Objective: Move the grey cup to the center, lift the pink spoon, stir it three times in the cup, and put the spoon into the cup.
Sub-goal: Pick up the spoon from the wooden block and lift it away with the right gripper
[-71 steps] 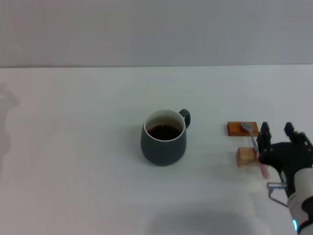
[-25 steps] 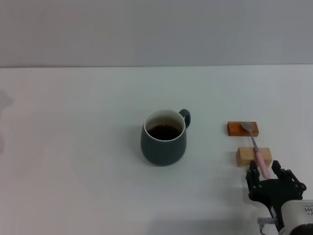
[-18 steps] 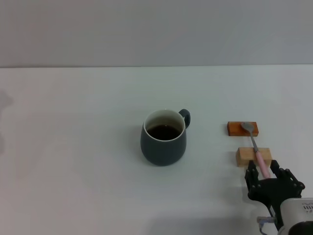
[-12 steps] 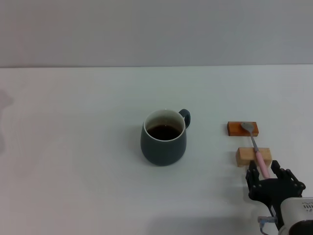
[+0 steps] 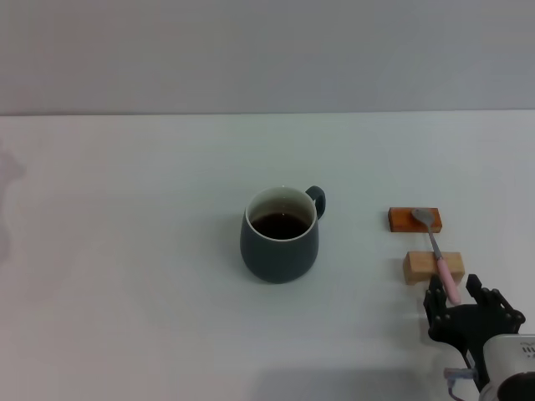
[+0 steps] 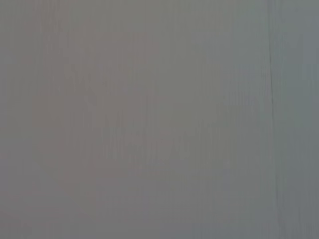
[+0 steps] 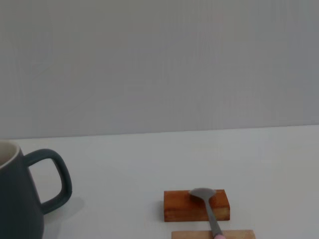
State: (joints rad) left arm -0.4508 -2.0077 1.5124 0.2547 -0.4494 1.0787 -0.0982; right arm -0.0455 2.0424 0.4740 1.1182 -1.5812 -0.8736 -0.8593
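You have the cup (image 5: 280, 242) standing near the middle of the desk (image 5: 125, 251), its handle turned to the robot's right and away from it. Well to its right lie two blocks, the flat block (image 5: 415, 220) behind the small block (image 5: 422, 267), with the spoon (image 5: 439, 253) bridging them: bowl on the rear one, handle across the front one. The right hand (image 5: 460, 305) sits just in front of the spoon handle's end.
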